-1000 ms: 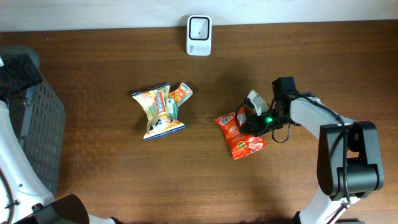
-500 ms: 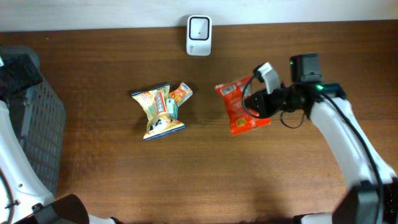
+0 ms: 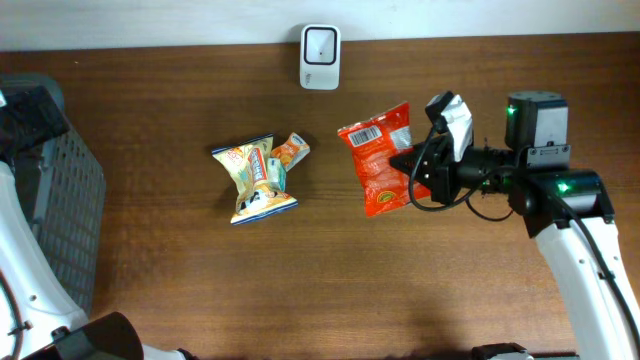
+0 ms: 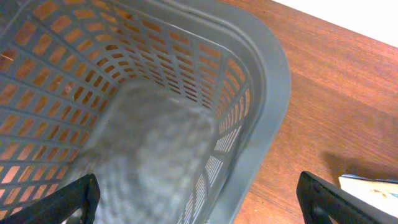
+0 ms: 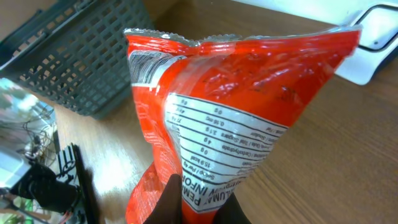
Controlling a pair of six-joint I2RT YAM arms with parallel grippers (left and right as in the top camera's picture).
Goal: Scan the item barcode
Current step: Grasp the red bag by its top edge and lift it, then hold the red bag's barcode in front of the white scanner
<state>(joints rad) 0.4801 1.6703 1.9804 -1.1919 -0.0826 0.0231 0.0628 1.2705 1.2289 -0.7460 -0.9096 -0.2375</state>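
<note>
We judge this to be the presenting step: the right hand (image 3: 414, 172) is clamped tight on one edge of the red packet (image 3: 378, 168) and holds it clear of the bench (image 3: 180, 300), near the scanner (image 3: 320, 43) and off to the side of it where the right arm stands. The barcode (image 3: 385, 133) sits on the packet's end nearest the scanner, but seen from above it faces up, not toward the scanner's window. The next move, as we read it, calls for bringing the packet closer to the scanner and turning that end until the bars face the window squarely.

The left hand (image 4: 198, 180) has its jaws spread wide with nothing in them, over the grey basket (image 4: 261, 93), well apart from the scanner.

In the right wrist view the packet (image 5: 236, 112) shows a white nutrition-style table, its figures too small for us to read, and bold dark letters near the fingers, which seem to read "INFOR" before they are cut off. We can make out no brand name
</note>
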